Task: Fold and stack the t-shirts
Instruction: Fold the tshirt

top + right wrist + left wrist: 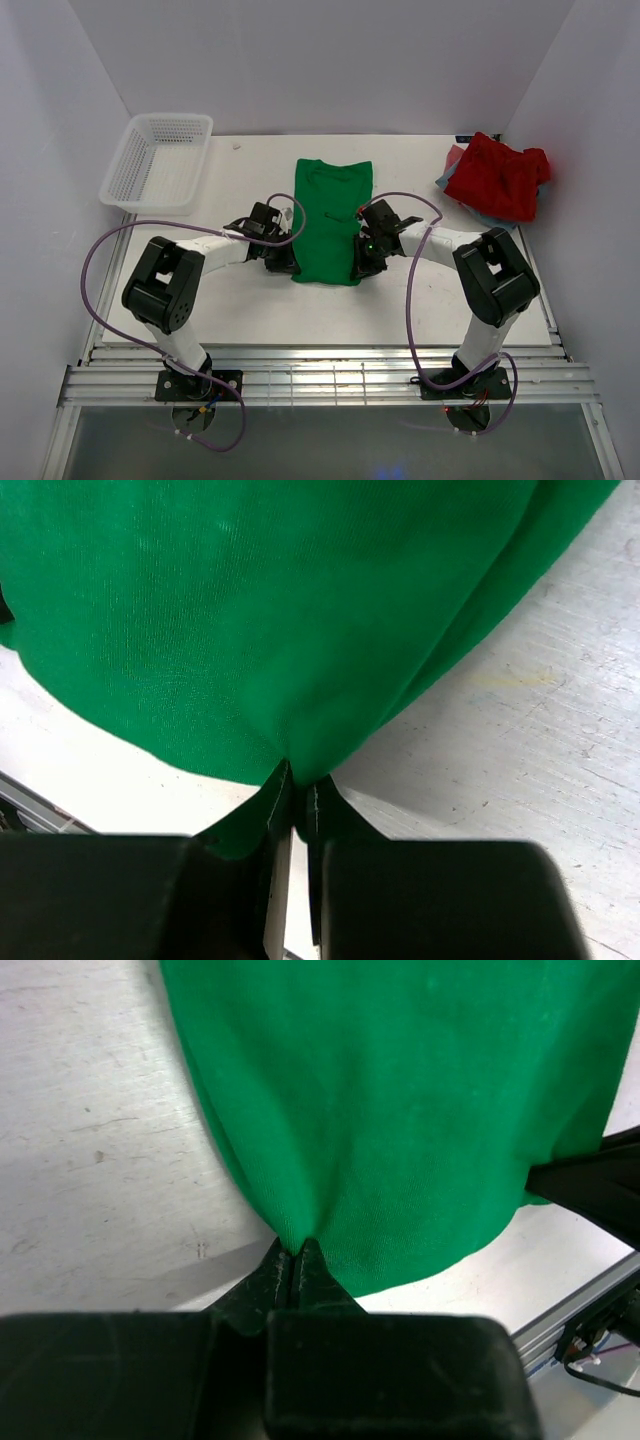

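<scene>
Top external view is showing the green t-shirt (333,215) lying flat to the right of the white mesh basket (160,165), and the red t-shirt (497,178) sitting folded on a stack much farther right of it. The left gripper (297,1258) is pinching the green t-shirt's near corner on the basket's side, fingers closed on cloth. The right gripper (298,782) is clamping the corner away from the basket.
</scene>
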